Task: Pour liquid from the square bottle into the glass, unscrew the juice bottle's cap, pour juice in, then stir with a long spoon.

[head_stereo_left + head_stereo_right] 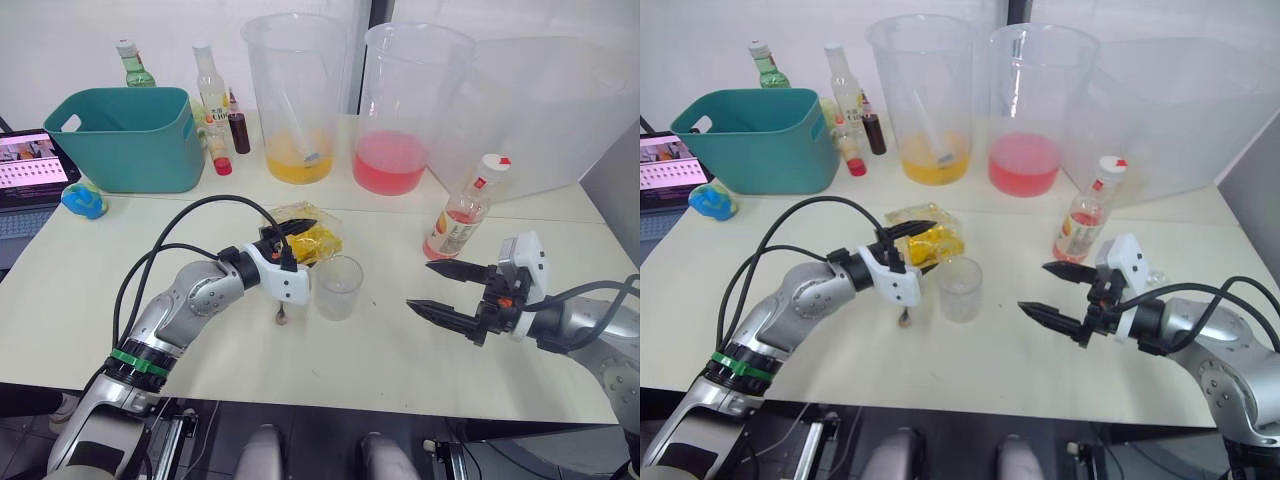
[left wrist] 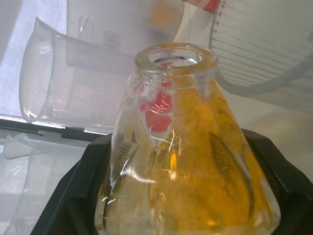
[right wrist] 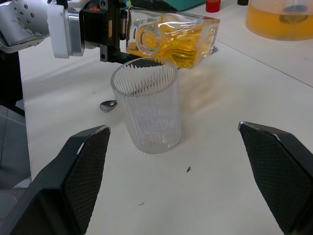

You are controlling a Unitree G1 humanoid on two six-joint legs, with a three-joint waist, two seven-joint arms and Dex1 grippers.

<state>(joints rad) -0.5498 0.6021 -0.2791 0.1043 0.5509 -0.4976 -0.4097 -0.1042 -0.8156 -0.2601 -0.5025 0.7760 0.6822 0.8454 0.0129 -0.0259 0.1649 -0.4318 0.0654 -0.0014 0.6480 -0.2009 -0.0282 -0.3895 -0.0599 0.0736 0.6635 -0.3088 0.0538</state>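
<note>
My left gripper [image 1: 305, 243] is shut on the square bottle [image 1: 318, 240], which is tipped on its side over the table. The bottle's open neck [image 3: 145, 38] has no stopper and points at the rim of the glass [image 1: 338, 287]. Yellow liquid lies along the bottle's lower side. The ribbed glass stands upright and looks empty. The small bowl of the long spoon [image 1: 283, 319] shows, under my left wrist. The juice bottle [image 1: 460, 218] stands upright with its cap [image 1: 496, 162] on. My right gripper [image 1: 418, 284] is open, low over the table to the right of the glass and in front of the juice bottle.
At the back stand two huge beakers, one with yellow liquid [image 1: 296, 100] and one with pink [image 1: 405, 110]. Also there are a large clear tub [image 1: 545, 110], a teal basket [image 1: 130, 135] and several small bottles [image 1: 212, 100]. A laptop [image 1: 30, 172] and a blue toy [image 1: 83, 200] sit at far left.
</note>
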